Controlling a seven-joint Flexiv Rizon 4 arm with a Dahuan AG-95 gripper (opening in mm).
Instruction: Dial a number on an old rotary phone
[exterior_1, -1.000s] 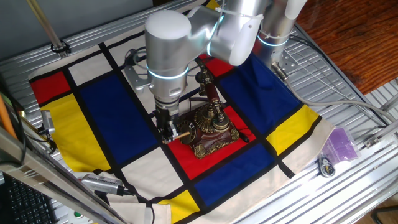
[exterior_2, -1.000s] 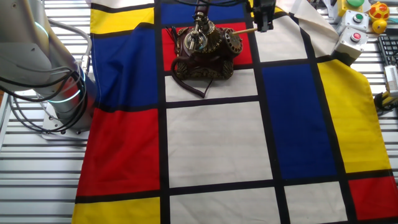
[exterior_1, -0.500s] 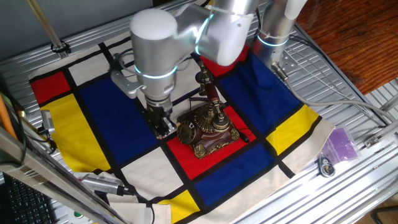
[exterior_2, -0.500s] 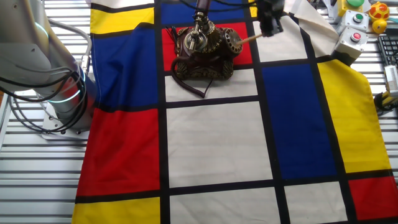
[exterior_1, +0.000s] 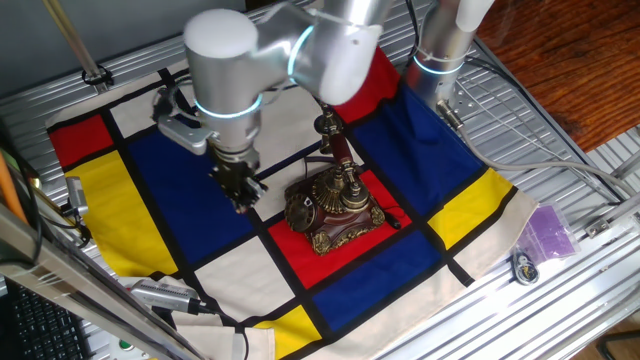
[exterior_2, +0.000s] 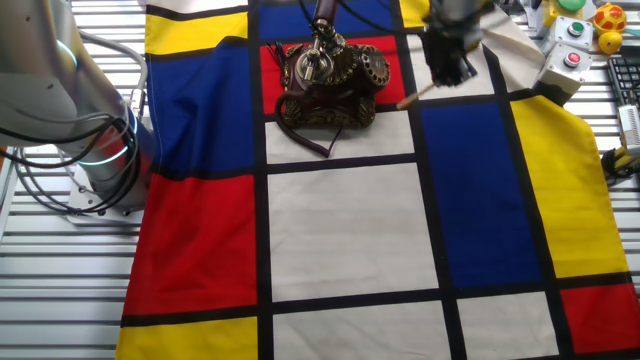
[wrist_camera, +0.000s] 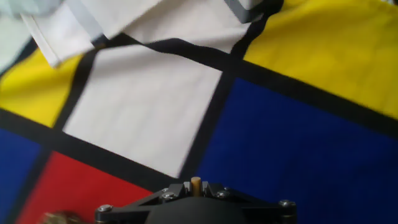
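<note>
Fingers of the dark two-finger gripper (exterior_2: 452, 70) clamp a thin light wooden stick (exterior_2: 412, 96) (tip angled down); the small ornate bronze-and-red rotary phone (exterior_1: 330, 205) stands nearby, apart from it.

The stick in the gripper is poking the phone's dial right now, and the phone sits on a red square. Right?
Not quite. The stick in the gripper hangs off to the side, clear of the phone, as the other fixed view shows. The phone does sit on a red square.

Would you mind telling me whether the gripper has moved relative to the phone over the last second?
Yes. The gripper, holding the stick, has drawn away from the rotary phone, leftward in one fixed view.
</note>
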